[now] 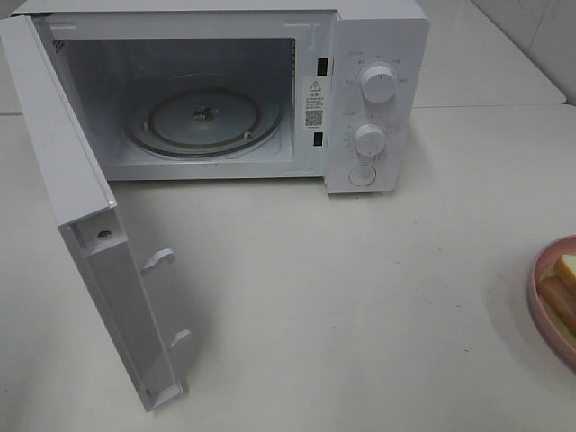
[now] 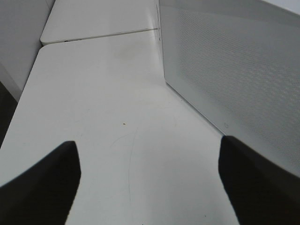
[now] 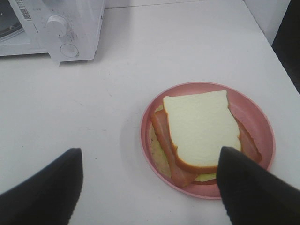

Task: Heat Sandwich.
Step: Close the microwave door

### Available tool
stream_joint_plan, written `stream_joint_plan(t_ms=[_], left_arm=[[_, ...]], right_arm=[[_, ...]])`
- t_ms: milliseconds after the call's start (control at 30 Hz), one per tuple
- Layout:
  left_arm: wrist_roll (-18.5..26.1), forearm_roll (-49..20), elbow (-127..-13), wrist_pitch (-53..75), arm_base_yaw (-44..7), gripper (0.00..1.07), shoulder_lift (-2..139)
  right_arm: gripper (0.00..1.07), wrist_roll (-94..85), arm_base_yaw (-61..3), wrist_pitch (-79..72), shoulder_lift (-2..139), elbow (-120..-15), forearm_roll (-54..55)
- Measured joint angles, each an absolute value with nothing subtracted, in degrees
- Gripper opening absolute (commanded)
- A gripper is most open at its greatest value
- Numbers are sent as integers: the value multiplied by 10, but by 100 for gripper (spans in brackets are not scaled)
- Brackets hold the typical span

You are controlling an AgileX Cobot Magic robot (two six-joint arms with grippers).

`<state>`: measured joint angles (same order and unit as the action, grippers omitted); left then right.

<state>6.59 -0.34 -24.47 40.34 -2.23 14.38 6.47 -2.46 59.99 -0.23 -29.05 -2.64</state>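
Note:
The sandwich (image 3: 199,129), pale bread over an orange-brown filling, lies on a round pink plate (image 3: 255,119). In the high view only its edge (image 1: 560,286) shows on the plate (image 1: 538,297) at the right border. The white microwave (image 1: 373,54) stands at the back with its door (image 1: 108,270) swung open to the left and an empty glass turntable (image 1: 205,117) inside. My right gripper (image 3: 149,185) is open above the table next to the plate, holding nothing. My left gripper (image 2: 147,180) is open and empty beside the outside of the door (image 2: 234,70). Neither gripper shows in the high view.
The white table (image 1: 360,297) spans the scene. Two knobs (image 1: 378,83) and a button (image 1: 363,175) sit on the microwave's right panel. A seam to a second table (image 2: 98,35) runs behind the microwave. The table's edge is close to the plate (image 3: 281,61).

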Motion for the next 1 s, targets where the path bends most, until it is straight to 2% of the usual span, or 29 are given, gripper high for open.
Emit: stream_joint_plan(t_ms=[133, 167, 233, 267, 300, 333, 400, 533, 867, 1000], left_arm=[[66, 0, -226, 350, -22, 51, 191], [66, 0, -222, 337, -22, 38, 205], [66, 0, -217, 316, -22, 21, 231], [66, 0, -217, 316, -22, 21, 231], [66, 0, -212, 292, -22, 7, 261], [66, 0, -209, 270, -22, 0, 276], [66, 0, -206, 256, -22, 0, 289], [66, 0, -176, 129, -22, 0, 372], [66, 0, -162, -27, -22, 0, 470], [66, 0, -162, -149, -22, 0, 561]], right_arm=[[76, 65, -25, 600, -2, -290, -26], [76, 65, -25, 600, -2, -290, -26], [76, 65, -25, 600, -2, -290, -26], [76, 65, -25, 600, -2, -290, -26], [76, 65, -25, 600, -2, -290, -26], [76, 65, -25, 600, -2, -290, -26], [76, 65, -25, 600, -2, -290, -26], [76, 65, -25, 600, -2, -290, -26], [76, 65, -25, 600, -2, -290, -26], [76, 65, -25, 600, -2, -290, -26]])
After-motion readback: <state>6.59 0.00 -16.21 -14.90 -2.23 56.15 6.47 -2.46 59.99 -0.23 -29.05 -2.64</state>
